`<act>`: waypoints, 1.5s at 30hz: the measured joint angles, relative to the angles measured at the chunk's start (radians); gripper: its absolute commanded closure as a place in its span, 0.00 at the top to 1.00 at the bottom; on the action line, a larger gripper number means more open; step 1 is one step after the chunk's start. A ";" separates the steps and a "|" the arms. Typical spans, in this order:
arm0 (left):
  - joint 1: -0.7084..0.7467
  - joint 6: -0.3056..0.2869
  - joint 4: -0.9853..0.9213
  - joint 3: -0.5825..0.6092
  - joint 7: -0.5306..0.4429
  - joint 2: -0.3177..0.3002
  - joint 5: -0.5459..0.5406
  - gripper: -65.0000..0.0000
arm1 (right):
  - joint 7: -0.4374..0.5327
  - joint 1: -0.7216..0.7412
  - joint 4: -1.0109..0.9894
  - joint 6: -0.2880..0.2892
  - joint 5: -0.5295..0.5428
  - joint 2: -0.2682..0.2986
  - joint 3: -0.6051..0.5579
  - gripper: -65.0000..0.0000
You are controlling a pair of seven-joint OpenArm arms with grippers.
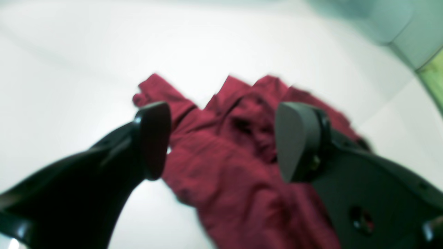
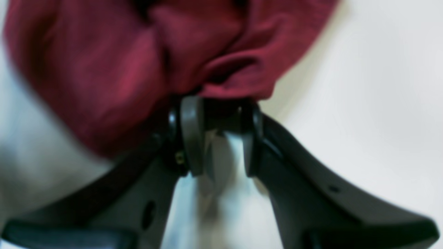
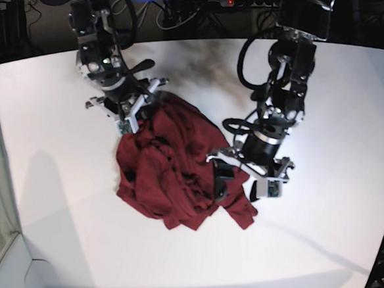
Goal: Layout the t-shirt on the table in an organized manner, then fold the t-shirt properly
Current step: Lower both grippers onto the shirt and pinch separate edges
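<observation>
Left wrist view: the left pincer [image 1: 221, 141] stands spread wide and released above the crumpled t-shirt [image 1: 238, 166], bare white tabletop [image 1: 69, 69] all around.

Right wrist view: the right pincer [image 2: 216, 135] is partly open at a t-shirt fold.

Base view: the shirt lies mid-tabletop, well inside every edge.

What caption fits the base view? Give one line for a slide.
Right claw is partly open at the crumpled maroon t-shirt on the white table; left claw hangs open beside it.
</observation>
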 measured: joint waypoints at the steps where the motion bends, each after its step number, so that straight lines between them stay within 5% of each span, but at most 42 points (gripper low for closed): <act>1: 0.000 0.005 0.003 0.009 -0.001 0.014 0.003 0.71 | -0.023 -0.020 0.026 0.002 0.002 -0.002 -0.003 0.29; 10: -0.071 -0.013 -0.311 0.125 0.005 0.132 0.011 0.71 | -0.039 -0.086 0.264 0.007 0.001 0.003 0.034 0.29; 22: -0.135 -0.008 -0.448 0.110 -0.028 -0.026 0.007 0.71 | -0.053 -0.097 0.290 0.010 -0.002 -0.001 0.026 0.29; 34: -0.056 -0.004 -0.348 0.002 0.008 -0.043 0.006 0.71 | -0.046 -0.070 0.255 0.010 0.003 -0.003 -0.124 0.30; 45: -0.032 -0.004 -0.344 -0.049 0.007 -0.048 0.007 0.71 | -0.043 -0.036 0.098 0.010 -0.002 0.003 -0.124 0.53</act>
